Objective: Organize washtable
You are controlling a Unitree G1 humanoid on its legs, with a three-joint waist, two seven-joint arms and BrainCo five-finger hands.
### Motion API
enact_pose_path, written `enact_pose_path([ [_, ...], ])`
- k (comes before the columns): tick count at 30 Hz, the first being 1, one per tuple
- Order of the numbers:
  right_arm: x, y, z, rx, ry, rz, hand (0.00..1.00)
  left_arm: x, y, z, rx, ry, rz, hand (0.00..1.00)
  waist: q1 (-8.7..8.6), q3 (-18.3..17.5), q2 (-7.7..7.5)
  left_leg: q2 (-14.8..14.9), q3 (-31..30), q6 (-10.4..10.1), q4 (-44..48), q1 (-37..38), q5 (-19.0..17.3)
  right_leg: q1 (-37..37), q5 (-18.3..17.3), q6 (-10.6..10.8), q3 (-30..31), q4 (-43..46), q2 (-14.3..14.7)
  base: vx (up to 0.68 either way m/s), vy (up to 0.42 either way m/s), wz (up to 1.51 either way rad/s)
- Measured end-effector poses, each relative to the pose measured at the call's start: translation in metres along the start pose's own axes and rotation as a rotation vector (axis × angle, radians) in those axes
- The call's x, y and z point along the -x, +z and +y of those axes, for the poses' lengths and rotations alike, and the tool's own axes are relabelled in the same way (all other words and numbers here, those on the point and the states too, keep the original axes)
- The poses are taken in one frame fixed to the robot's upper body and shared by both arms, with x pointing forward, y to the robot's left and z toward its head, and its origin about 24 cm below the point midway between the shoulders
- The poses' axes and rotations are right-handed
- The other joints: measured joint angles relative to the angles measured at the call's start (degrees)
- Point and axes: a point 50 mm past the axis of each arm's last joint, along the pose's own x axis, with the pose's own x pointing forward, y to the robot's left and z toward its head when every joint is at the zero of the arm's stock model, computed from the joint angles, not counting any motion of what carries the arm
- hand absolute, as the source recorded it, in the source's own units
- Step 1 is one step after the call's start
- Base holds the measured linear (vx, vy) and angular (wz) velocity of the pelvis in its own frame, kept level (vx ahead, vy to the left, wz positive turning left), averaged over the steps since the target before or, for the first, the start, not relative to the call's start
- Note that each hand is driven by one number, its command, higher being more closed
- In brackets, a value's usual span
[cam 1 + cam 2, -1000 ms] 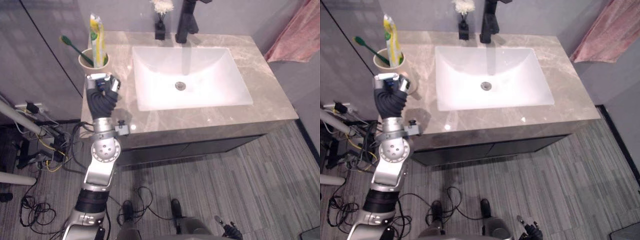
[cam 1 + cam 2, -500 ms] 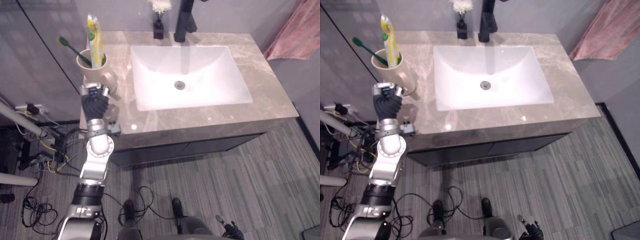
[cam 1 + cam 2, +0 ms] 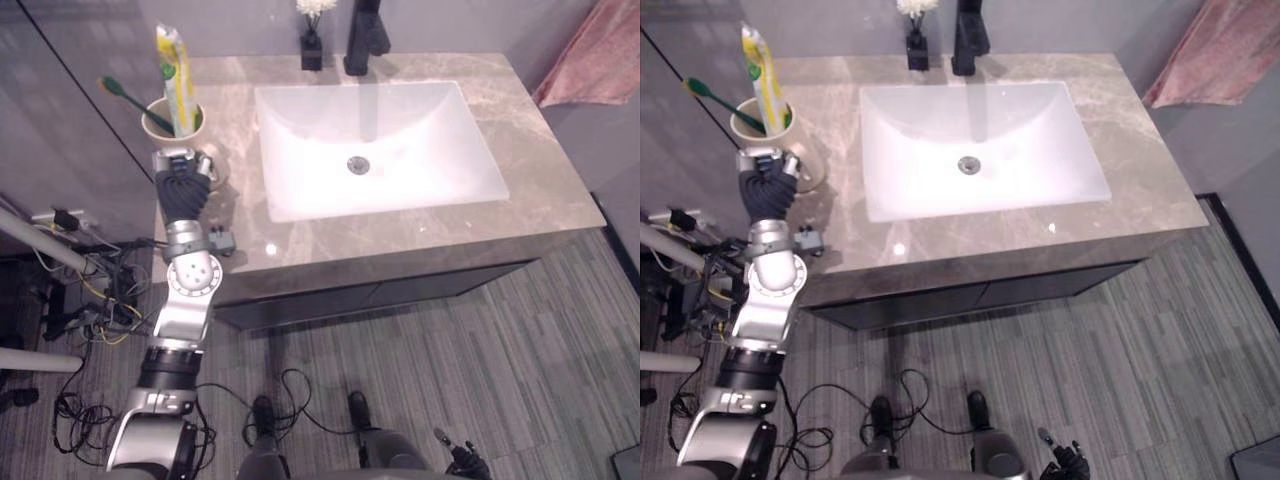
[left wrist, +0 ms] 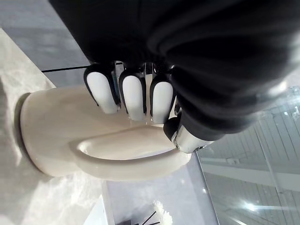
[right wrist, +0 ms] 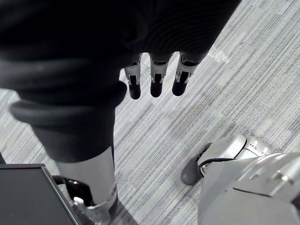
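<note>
Grey-veined marble forms the table [image 3: 540,170], with a white sink [image 3: 400,130] set in its middle and a black faucet [image 3: 366,35] and a small black vase [image 3: 312,50] at the back edge. A pink cloth [image 3: 595,60] is cut off past the back right corner. The cream cup [image 3: 152,122] stands upright near the back left corner, its lower wall hidden behind the left hand [image 3: 182,180], which hovers at the table's left edge just in front of it. The cup's handle points toward the front edge and the sink. A green toothbrush [image 3: 135,92] leans out of the cup toward the left edge, head up, while a yellow toothpaste tube [image 3: 172,70] stands nearly upright with its long axis vertical. In the left wrist view the fingers [image 4: 135,96] show foreshortened against the cup's wall above the handle; whether they grip, touch or hang loose I cannot tell. The right hand [image 5: 155,79] hangs over the striped floor [image 3: 450,350], its fingers straight and empty.
</note>
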Motion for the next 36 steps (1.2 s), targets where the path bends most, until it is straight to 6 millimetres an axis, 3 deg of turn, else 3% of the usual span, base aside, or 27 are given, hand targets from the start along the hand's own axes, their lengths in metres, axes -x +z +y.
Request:
enact_pose_path([
  [36, 0.000, 0.006, 0.005, 0.011, 0.021, -0.026, 0.00, 0.008, -0.012, -0.005, -0.016, -0.059, 0.056, 1.00, -0.01, 1.84, -0.28, 0.02, 0.02, -0.07, 0.00, 0.02, -0.06, 0.03, 0.09, 0.25, 0.08, -0.03, 0.00, 0.00, 0.000, 0.00],
])
